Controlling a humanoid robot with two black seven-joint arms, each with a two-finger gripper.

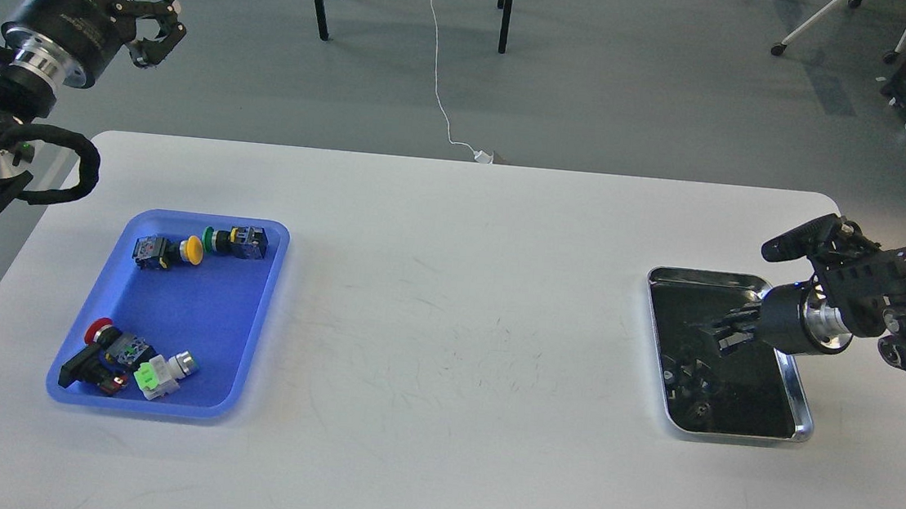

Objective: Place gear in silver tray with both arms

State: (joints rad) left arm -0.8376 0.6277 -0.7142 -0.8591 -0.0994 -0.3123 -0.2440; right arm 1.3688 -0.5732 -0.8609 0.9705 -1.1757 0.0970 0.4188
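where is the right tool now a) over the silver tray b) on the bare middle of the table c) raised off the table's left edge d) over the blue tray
a: the right tool reaches in from the right and sits over the silver tray, far from the blue tray.

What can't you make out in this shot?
- Right gripper, head view: dark fingers against the silver tray's dark bottom, so open or shut is unclear.
- Tray contents, head view: dark shapes lost in the reflection; no gear can be picked out.
- Left arm, head view: cut off by the left edge below the left gripper.
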